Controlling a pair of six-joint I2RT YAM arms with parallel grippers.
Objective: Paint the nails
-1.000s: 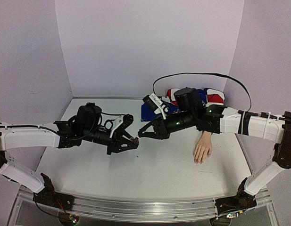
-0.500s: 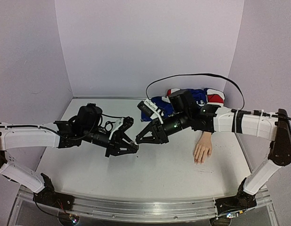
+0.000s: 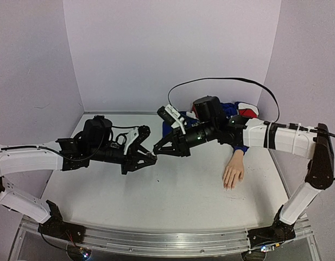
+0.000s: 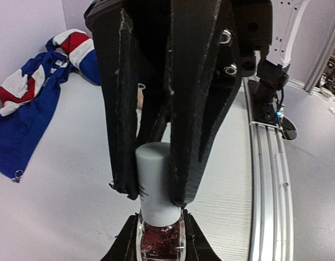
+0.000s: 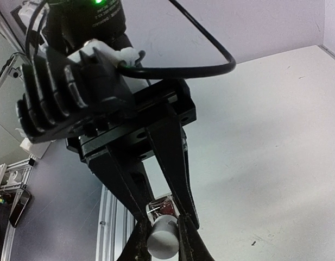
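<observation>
Over the last second the two arms have drifted together toward the left and a little farther back across the desk (image 3: pixel 172 204), the right arm stretching further from its side. Their hold has not changed. The left pincer (image 3: pixel 150 158) is grasping the glass body of the nail-polish bottle (image 4: pixel 159 242), and the right pincer (image 3: pixel 157 151) is clenched on its white cap (image 4: pixel 155 179).

So this looks like the opening step, with no brush out yet. The bottle holds dark red polish, visible through the glass, and the cap sits on the neck. I cannot tell whether it is loosened.

The mannequin hand (image 3: pixel 233 173) lies palm down, well apart on the right. The nails (image 3: pixel 228 186) point toward the near edge and are too small to judge.
</observation>
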